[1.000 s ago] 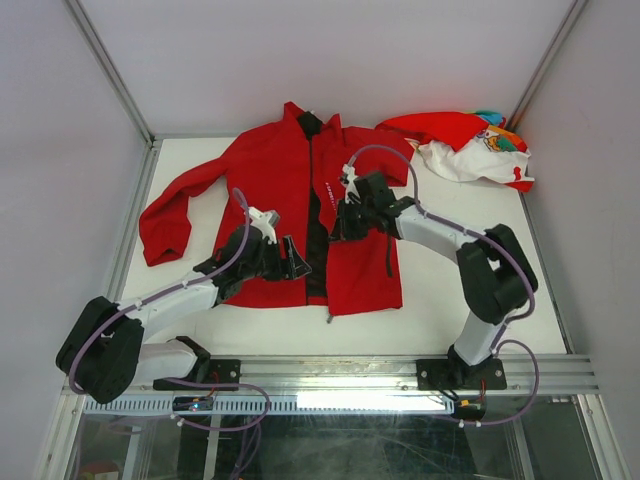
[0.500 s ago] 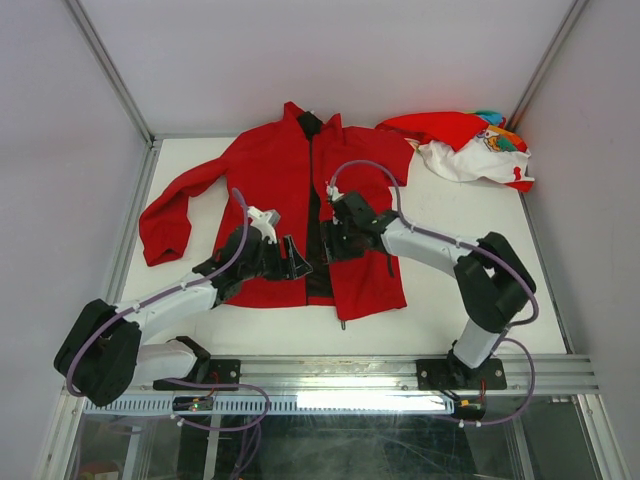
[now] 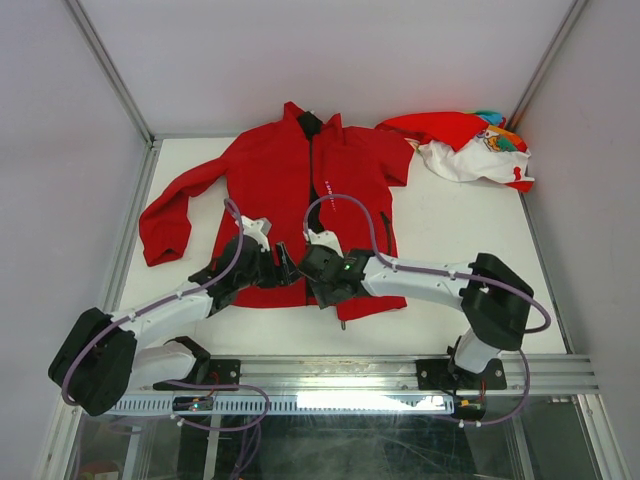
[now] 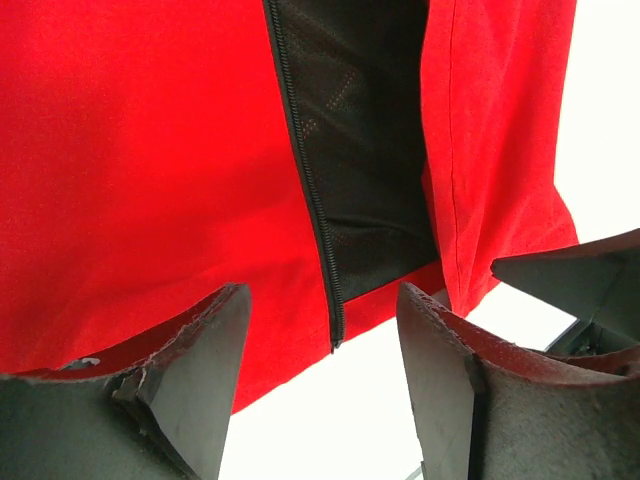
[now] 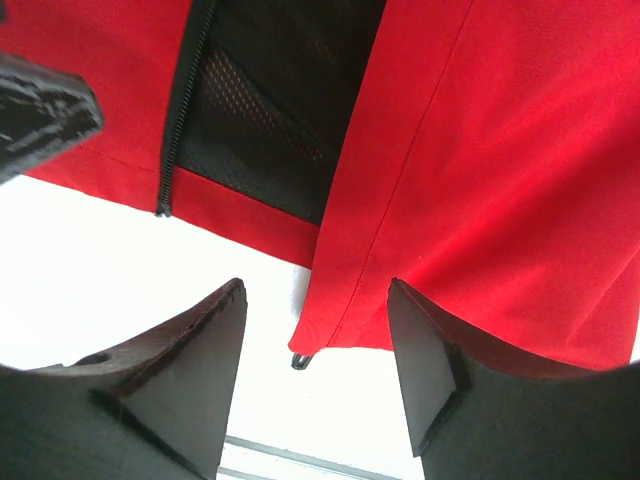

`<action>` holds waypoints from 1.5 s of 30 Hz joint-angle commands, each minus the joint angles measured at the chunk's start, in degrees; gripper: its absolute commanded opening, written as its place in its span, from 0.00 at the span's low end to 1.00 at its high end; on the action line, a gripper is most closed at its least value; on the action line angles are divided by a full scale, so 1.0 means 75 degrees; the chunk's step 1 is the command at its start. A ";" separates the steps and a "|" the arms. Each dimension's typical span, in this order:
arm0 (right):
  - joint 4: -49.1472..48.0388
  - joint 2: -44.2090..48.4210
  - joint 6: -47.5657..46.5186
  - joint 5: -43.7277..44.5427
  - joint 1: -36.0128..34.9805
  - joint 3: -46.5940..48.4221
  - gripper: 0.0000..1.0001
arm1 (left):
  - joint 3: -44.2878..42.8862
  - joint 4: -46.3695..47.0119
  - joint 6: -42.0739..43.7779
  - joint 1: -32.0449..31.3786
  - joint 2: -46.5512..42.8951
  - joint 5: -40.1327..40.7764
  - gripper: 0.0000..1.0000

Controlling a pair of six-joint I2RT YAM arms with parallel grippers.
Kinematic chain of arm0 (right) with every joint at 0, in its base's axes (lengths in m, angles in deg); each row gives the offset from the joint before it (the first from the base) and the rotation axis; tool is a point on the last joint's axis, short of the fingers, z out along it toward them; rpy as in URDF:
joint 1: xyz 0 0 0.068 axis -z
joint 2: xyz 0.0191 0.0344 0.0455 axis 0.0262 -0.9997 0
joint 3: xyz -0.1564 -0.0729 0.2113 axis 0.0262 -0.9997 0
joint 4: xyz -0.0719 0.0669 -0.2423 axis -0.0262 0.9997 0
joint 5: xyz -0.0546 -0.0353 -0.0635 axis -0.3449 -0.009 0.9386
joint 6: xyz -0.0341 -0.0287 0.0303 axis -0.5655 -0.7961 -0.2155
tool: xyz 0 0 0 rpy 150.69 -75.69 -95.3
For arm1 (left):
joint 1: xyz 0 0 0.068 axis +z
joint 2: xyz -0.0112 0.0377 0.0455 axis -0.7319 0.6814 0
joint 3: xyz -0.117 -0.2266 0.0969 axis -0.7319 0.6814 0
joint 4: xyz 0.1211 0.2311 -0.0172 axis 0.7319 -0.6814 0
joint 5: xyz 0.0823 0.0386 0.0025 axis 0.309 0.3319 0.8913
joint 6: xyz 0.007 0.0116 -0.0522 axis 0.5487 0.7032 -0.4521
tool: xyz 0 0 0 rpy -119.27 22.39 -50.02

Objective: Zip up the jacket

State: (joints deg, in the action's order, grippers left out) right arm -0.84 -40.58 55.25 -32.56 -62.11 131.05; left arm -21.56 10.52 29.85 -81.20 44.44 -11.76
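I'd brought the right tool (image 5: pixel 313 292) down to the jacket (image 3: pixel 268 170) hem beside the left tool (image 4: pixel 322 294); both hung released, zipper (image 4: pixel 306 180) unjoined.

A white desk (image 3: pixel 450 220) fills the middle of the top view, matt and evenly lit, with only soft shadows on it. Plain pale grey walls close it in on three sides: a back wall (image 3: pixel 330 60), a left wall (image 3: pixel 50 150) and a right wall (image 3: pixel 600 150). A thin metal left post (image 3: pixel 110 70) and right post (image 3: pixel 545 65) rise from the far corners. A ribbed aluminium rail (image 3: pixel 340 372) runs along the near edge. Just under it is a bright light strip (image 3: pixel 370 400), and below that a clear panel (image 3: pixel 350 445).
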 commanded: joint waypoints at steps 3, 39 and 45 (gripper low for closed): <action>0.0125 -0.0476 0.0649 0.0877 -0.0236 0.0049 0.61 | 0.0109 0.0131 -0.0136 -0.0017 -0.0297 0.0195 0.61; -1.0350 0.1664 0.1685 -0.4803 0.1774 -0.5458 0.05 | 0.0710 0.2292 -0.1595 -0.0101 -0.0314 -0.2055 0.59; -1.1281 0.1055 0.2078 -0.5001 0.1958 -0.5927 0.17 | 0.0704 0.2412 -0.1550 -0.0204 0.0160 -0.2044 0.56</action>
State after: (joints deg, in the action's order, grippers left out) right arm -74.04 -31.81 67.93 -68.13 -48.17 87.71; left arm -16.68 23.68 18.68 -81.99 44.64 -25.68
